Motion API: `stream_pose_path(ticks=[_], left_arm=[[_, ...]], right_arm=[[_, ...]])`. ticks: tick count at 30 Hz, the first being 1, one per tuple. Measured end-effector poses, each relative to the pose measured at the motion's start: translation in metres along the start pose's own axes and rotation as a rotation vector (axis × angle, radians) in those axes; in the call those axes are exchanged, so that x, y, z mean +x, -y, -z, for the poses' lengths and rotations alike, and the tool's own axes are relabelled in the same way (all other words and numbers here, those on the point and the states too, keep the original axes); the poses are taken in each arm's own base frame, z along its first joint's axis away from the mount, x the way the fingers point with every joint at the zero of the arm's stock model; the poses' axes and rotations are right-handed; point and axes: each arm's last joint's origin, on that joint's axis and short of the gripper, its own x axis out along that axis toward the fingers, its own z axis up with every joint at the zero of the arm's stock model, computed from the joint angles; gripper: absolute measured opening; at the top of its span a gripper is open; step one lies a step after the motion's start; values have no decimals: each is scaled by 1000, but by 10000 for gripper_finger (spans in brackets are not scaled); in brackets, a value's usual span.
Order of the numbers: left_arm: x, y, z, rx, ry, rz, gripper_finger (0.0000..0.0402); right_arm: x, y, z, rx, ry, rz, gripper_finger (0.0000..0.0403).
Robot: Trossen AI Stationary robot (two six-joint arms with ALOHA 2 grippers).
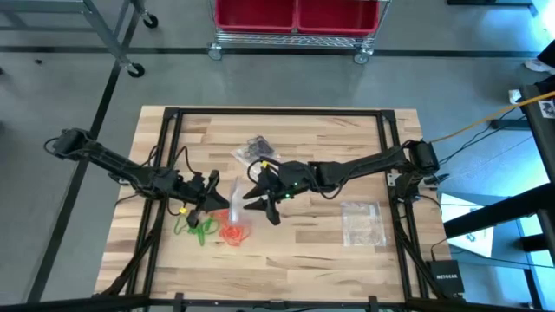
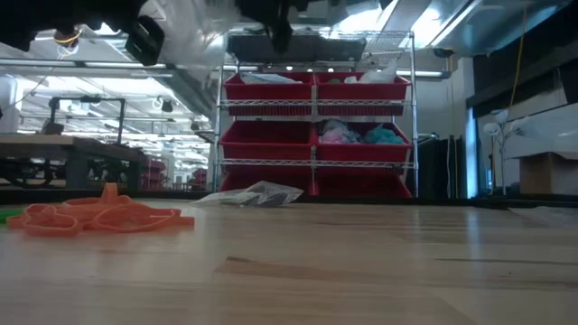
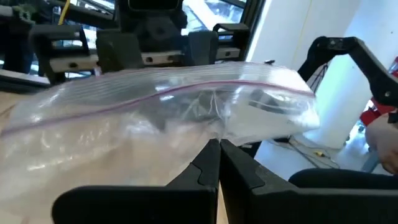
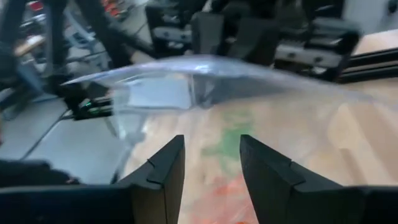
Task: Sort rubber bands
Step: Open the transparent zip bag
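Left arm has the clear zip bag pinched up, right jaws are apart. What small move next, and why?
Probably move the right gripper to the clear bag's edge and close on it, to help hold or open it. Its jaws stand apart and empty, while the left gripper pinches the clear plastic zip bag above the wooden table.

both arms reach toward the middle of the wooden surface [image 1: 329,234], the left gripper [image 1: 217,196] and right gripper [image 1: 253,196] meeting at a clear bag [image 1: 236,201] held between them. below it lie green rubber bands [image 1: 196,227] and orange-red rubber bands [image 1: 232,232] (black ones [image 1: 258,144] higher up). another empty bag [image 1: 362,222] lies lower right.
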Motion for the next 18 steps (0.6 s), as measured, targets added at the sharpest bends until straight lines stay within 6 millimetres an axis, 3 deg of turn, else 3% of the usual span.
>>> stream_pose_path(ticks=[4, 8, 13, 18], left_arm=[[0, 0, 0, -12, -1, -1, 0], [1, -1, 1, -15, -7, -6, 0], [1, -1, 1, -6, -1, -6, 0], [1, 0, 0, 6, 11, -4, 0]], right_arm=[[1, -1, -3, -6, 62, 49, 147], [11, -1, -5, 22, 160, -9, 145], [23, 2, 6, 39, 128, -16, 139], [23, 1, 4, 51, 147, -7, 138]])
